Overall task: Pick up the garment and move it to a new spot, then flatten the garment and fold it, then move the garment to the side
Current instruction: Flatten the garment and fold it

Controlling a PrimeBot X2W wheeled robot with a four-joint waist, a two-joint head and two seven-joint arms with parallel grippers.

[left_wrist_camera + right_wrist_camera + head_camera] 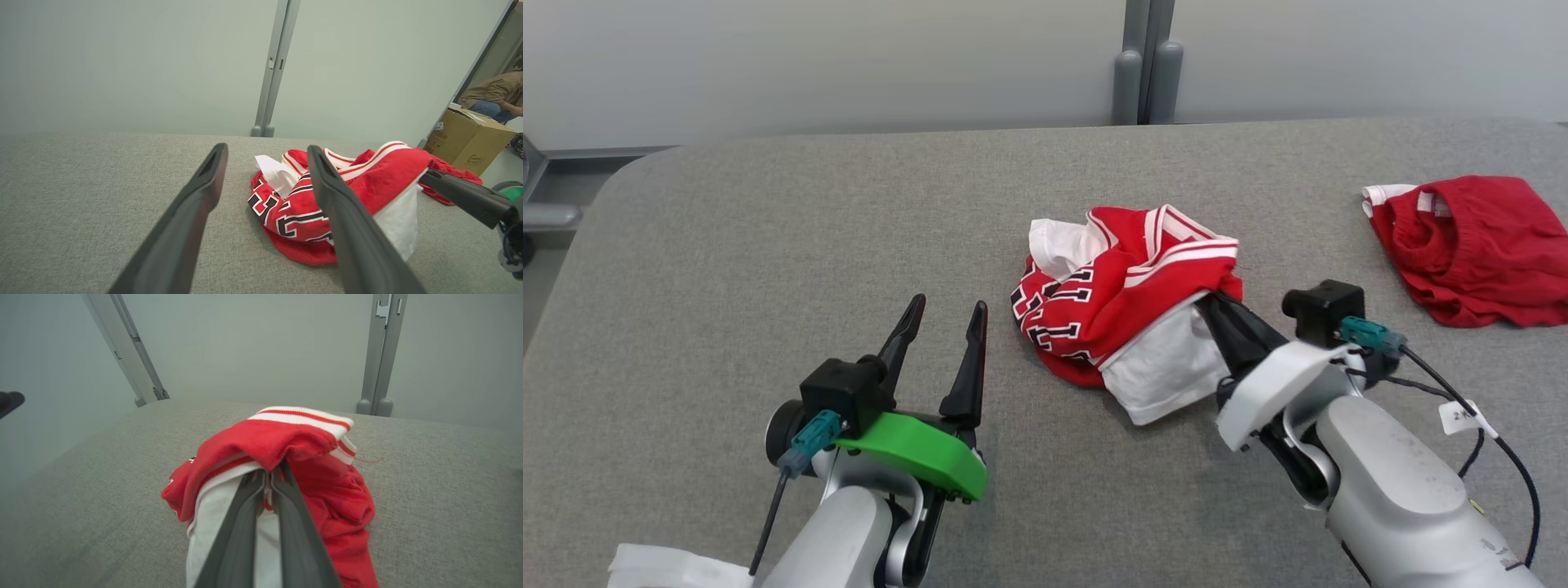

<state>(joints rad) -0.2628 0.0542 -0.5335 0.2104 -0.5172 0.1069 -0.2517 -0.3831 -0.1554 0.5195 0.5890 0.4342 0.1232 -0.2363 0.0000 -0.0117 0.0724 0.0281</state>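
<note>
task item: crumpled red-and-white lettered jersey [1119, 302], middle of grey fabric desk [768, 245] | right hand [271, 473]: clamped on its near-right edge | left hand [949, 304]: fingers apart, just left of jersey, not touching

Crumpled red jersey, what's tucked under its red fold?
The right pincer pokes under the jersey, shut on its cloth. Its tips are covered by the red fold.

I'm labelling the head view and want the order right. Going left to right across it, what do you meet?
left gripper, open → crumpled red and white jersey → right gripper, shut on the jersey's edge → red garment
</note>
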